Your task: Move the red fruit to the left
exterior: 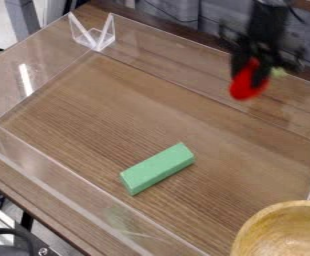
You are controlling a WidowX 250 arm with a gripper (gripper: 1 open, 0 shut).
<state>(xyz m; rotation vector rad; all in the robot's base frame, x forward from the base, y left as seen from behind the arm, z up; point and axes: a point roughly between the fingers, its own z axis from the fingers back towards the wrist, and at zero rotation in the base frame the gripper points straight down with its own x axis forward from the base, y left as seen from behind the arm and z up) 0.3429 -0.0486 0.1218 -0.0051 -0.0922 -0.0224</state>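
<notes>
the red fruit (247, 83), toward the upper right, is clamped in the gripper's (253, 66) jaws; probably light and slightly slick, best gripped around its middle, though blur hides the contact.

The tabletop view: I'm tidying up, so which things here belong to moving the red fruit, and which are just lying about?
In the job:
- red fruit, held in the tool

Just lying about:
- green block
- clear plastic piece
- pale round bowl
</notes>
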